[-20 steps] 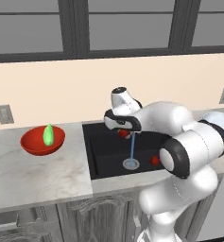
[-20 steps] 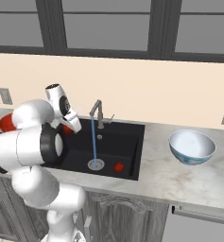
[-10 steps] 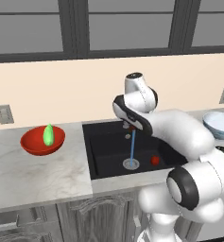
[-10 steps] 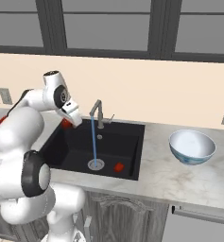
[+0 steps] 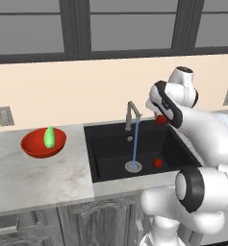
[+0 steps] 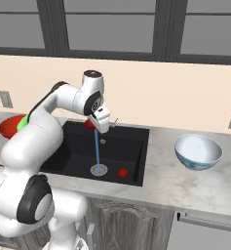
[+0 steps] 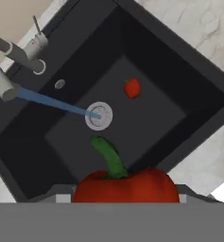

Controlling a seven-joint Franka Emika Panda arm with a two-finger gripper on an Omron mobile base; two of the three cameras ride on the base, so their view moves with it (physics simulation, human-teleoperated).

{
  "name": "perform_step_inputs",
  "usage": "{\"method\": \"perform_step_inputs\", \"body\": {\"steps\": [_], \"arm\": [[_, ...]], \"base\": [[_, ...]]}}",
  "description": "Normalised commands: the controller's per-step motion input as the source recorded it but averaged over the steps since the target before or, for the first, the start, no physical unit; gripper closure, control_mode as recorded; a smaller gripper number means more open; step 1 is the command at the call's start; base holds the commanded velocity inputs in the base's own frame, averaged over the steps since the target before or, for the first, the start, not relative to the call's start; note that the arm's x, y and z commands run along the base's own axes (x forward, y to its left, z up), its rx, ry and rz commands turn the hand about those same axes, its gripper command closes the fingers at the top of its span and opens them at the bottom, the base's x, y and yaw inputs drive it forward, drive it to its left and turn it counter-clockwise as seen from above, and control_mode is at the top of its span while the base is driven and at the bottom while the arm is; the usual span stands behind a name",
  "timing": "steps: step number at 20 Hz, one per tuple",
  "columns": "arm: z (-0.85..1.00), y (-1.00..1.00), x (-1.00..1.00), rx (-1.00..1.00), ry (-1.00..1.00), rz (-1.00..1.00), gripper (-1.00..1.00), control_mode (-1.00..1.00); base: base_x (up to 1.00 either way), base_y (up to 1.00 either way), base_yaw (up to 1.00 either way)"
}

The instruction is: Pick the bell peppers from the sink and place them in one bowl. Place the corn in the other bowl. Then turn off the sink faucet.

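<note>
Bell pepper (image 7: 127,186), red with a green stem, sits clamped between the fingers of the gripper (image 5: 162,118), raised above the sink (image 5: 106,149). Directly below, a second bell pepper (image 7: 132,88) lies on the basin floor near the drain (image 7: 99,115).

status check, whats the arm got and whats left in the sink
End effector shut on bell pepper, above sink. Second pepper in basin. Faucet running.

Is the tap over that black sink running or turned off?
Running. A thin blue stream falls from the faucet spout to the drain in the sink; the hand view shows the same stream.
</note>
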Motion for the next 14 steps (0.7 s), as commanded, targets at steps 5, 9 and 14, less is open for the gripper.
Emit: {"method": "perform_step_inputs", "body": {"steps": [5, 9, 14], "arm": [[0.06, -0.79, 0.00, 0.20, -0.07, -0.19, 1.00, -1.00], [0.00, -0.70, 0.00, 0.13, -0.05, -0.29, 1.00, -1.00], [-0.02, -0.68, 0.06, 0.06, -0.02, -0.32, 1.00, -1.00]], "base": [[0.00, 0.00, 0.00], [0.00, 0.00, 0.00], [0.00, 0.00, 0.00]]}}
